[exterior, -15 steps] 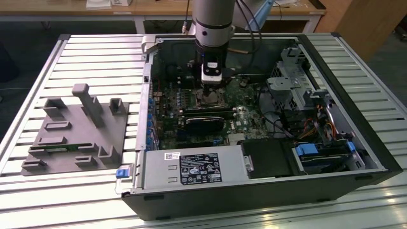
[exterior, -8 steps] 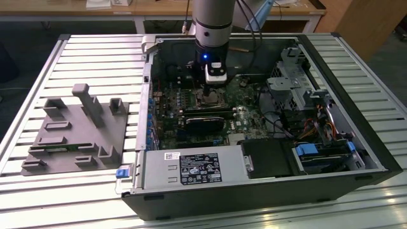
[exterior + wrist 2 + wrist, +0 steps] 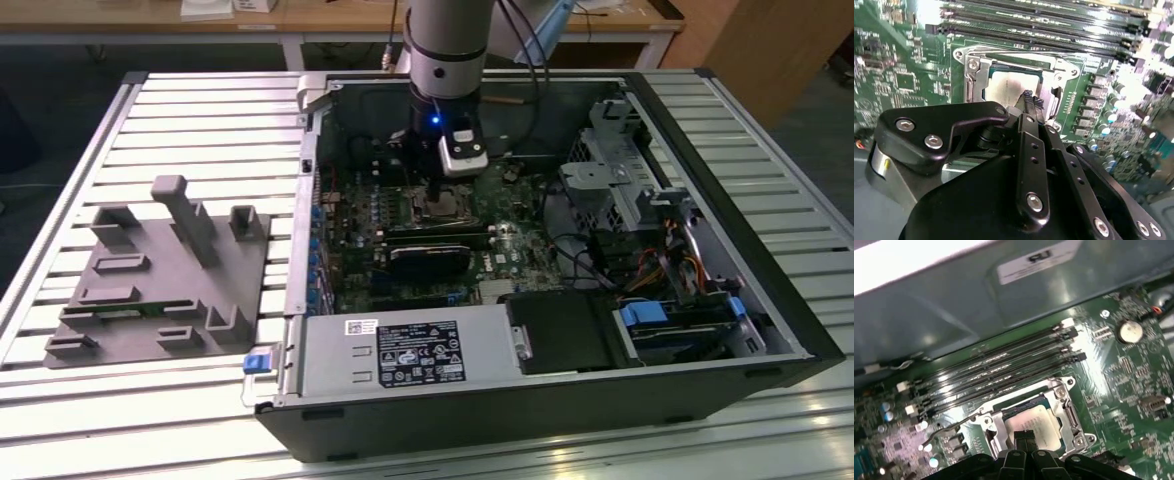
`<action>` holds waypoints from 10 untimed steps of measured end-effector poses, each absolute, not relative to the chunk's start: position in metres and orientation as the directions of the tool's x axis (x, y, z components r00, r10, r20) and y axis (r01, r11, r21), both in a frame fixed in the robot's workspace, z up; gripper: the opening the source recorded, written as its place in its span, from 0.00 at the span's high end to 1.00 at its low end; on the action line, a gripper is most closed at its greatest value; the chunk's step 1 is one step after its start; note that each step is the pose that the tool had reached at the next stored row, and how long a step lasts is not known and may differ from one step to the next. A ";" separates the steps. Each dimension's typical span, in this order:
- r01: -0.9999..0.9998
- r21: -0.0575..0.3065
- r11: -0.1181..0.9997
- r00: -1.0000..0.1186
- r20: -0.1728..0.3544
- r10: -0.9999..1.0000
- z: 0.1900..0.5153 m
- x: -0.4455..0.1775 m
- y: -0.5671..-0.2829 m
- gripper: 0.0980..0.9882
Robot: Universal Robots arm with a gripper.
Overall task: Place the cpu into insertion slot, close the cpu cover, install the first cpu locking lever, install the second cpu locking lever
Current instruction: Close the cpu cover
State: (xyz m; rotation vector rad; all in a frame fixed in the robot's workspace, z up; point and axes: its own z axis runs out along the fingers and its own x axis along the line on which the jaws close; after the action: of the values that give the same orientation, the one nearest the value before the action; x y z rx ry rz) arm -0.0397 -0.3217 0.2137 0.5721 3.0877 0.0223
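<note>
The empty, clenched pincer [image 3: 1025, 435] is hanging over the cpu [image 3: 1034, 421] seated in the insertion slot [image 3: 438, 207], twelve o'clock from the exterior view's black module [image 3: 427, 250], seemingly closing the cpu cover [image 3: 1069, 416], needing gentle pressing.

The arm [image 3: 447, 45] stood nearly upright with its wrist [image 3: 435, 100] turned straight down, a small blue light glowing just above the claw [image 3: 439, 192]. In both wrist views the claw's dark fingertips [image 3: 1027, 96] [image 3: 1020, 436] were pressed together, linkage bars folded inward behind them.
</note>
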 end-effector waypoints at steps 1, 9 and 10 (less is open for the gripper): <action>0.341 0.014 0.940 -0.940 0.001 0.341 0.214 -0.040 -0.322 0.99; 0.201 0.014 0.979 -0.980 0.001 0.201 0.212 -0.040 -0.322 0.99; 0.184 0.014 0.983 -0.983 0.001 0.184 0.212 -0.040 -0.322 0.99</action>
State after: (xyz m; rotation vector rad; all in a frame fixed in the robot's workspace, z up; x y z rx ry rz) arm -0.0397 -0.3217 0.2123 0.2902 3.1281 0.0225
